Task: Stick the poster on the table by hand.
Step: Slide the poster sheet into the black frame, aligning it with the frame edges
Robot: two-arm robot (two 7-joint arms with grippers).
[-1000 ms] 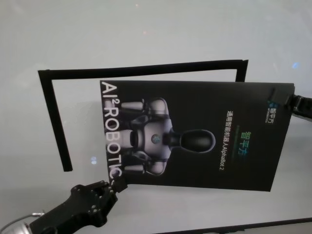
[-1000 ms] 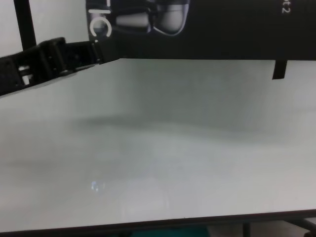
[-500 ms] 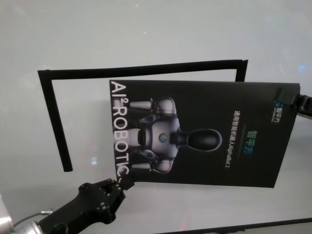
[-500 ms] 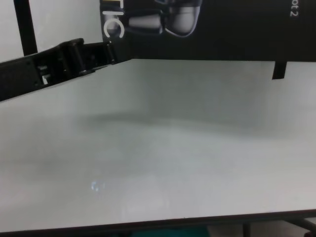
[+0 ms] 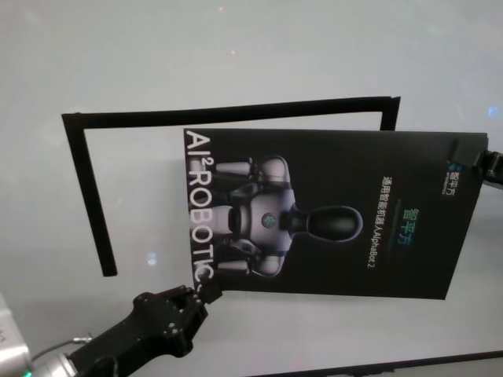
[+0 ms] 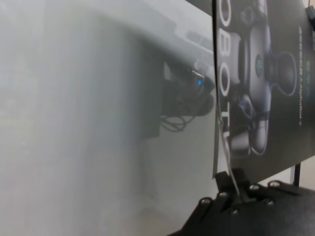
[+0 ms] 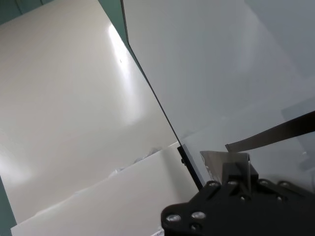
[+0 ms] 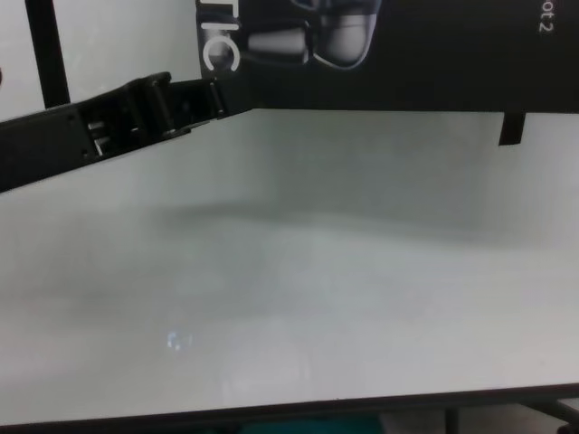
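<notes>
Head view: large black glossy rectangular poster [image 5: 338, 216] held above the wide white table [image 5: 236, 55], left gripper [image 5: 206, 294] clenched on its near-left corner, right gripper [image 5: 478, 161] gripping its far-right corner. Chest view: poster [image 8: 407, 54] clear of tabletop; black strip [image 8: 47, 54] far left

I see the poster [image 5: 330, 212] as glossy black sheet, the table [image 5: 236, 47] smooth, slightly shiny white.

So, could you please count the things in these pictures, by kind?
Posters: 1, the poster
Grippers: 2, the left gripper and the right gripper, each holding a corner of it
Black tape strips: 3
Tables: 1, the table
Total: 7
</notes>
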